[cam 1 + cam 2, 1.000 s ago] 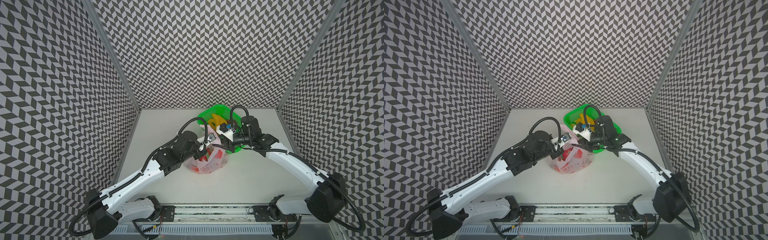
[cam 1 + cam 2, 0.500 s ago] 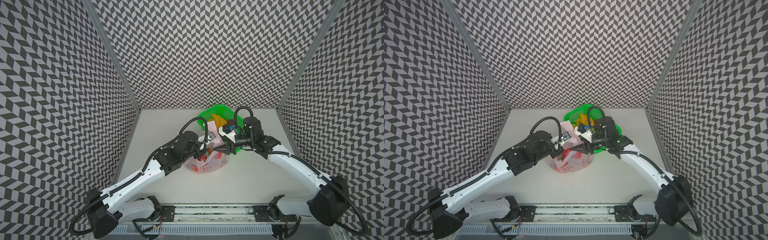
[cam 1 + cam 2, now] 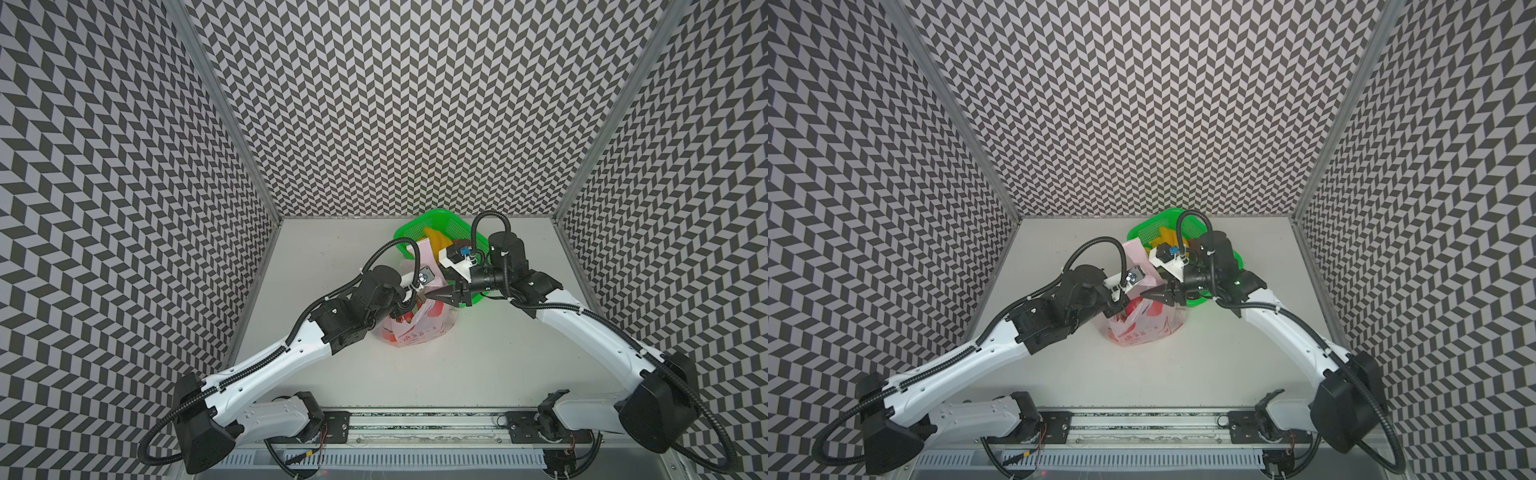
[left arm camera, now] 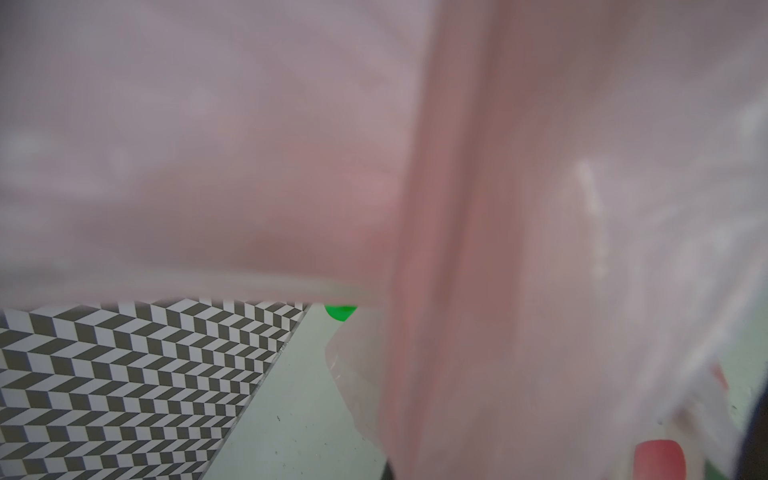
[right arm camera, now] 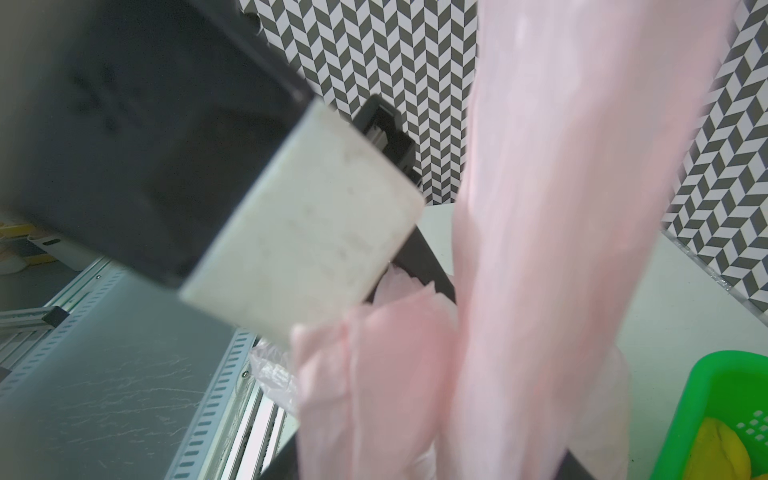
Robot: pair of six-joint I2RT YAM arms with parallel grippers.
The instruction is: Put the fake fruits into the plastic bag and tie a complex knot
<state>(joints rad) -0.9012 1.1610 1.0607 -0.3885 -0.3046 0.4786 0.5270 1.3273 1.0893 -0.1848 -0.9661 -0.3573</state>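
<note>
- a pale grey worktop sits inside walls papered in black-and-white chevrons.
- the plastic bag stands near the middle of the worktop, just in front of the green mesh basket. in both top views it is between the two arms.
- left gripper: its jaws are together, pinching crumpled pink film at the bag's mouth. its own wrist view is almost wholly covered by blurred pink film.
- one handle strip rises upright from the bag on that side, in front of the basket.
- right gripper: its jaws are apart and point toward the left gripper over the bag's top. in the right wrist view the handle strip hangs between its fingers. whether the strip touches them i cannot tell.
- yellow bananas lie in the basket, outside both sets of jaws.
- red patches show through the bag. whether they are fruit or print i cannot tell.
</note>
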